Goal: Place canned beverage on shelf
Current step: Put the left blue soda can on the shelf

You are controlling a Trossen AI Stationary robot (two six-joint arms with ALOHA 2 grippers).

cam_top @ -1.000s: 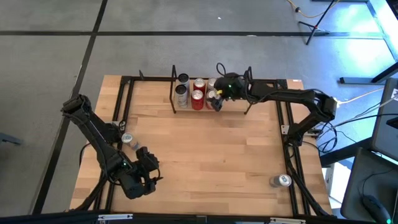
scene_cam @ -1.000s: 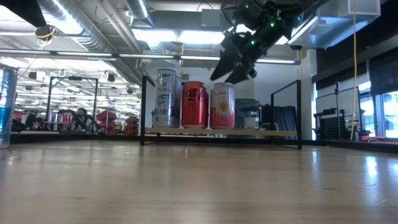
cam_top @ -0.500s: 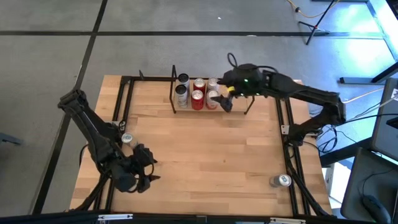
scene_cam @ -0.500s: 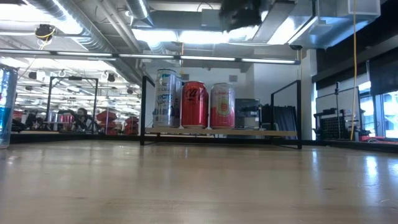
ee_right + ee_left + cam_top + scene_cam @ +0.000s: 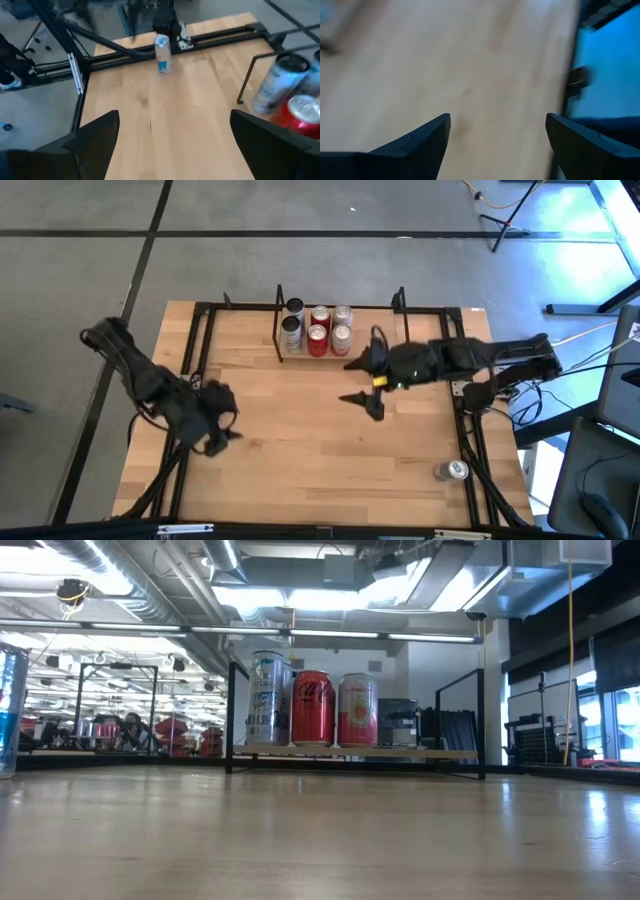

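loose can, near right: silver can (image 5: 452,470) stands by the table's near right corner, untouched, well apart from both arms.
left gripper (image 5: 215,425): over the left part of the table, fingers (image 5: 420,142) spread wide, nothing between them, only bare board ahead.
blue can, left side: in the right wrist view a slim blue-and-white can (image 5: 162,54) stands near the left rail; the high view hides it behind the left arm.
right gripper (image 5: 362,385): mid-table in front of the shelf, released and empty, fingers (image 5: 92,137) well apart.
shelf (image 5: 399,302): at the far edge; six cans on it in two rows, silver, red and pink can (image 5: 357,710) in front.
step: last can looks delivered and let go; right arm is clear of the shelf, between cycles.
next move: my read: pick a loose can, close on it upright, then carry it to the shelf's free right part without clipping the pink can.
vs 1 s ago: right gripper was at the pink can on the shelf, now pulled back toward mid-table; left arm swung from the near edge farther in; cans on the shelf unchanged.
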